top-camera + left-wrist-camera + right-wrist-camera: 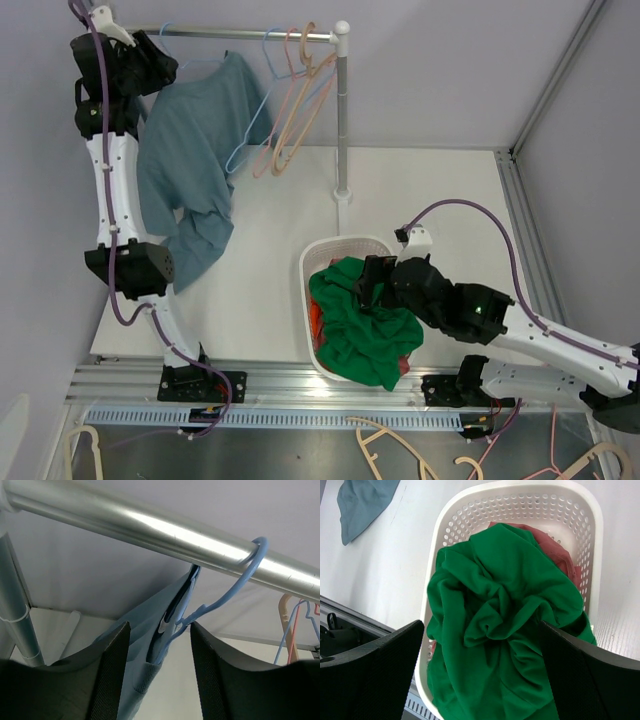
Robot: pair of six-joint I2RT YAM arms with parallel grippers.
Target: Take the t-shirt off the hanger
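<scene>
Left hand [160, 627] half spread, t-shirt [142, 645] collar and hanger [235, 587] inside its gap; cloth soft, light, probably pinch the collar.

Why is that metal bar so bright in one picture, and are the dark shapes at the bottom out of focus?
Left wrist view: light glares in a white streak along the rail; the near fingers are dark and slightly soft, the blue hanger sharp. Right wrist view: the green garment is crisp, evenly lit, no glare. Top view: flat, even light, faint shadows.
</scene>
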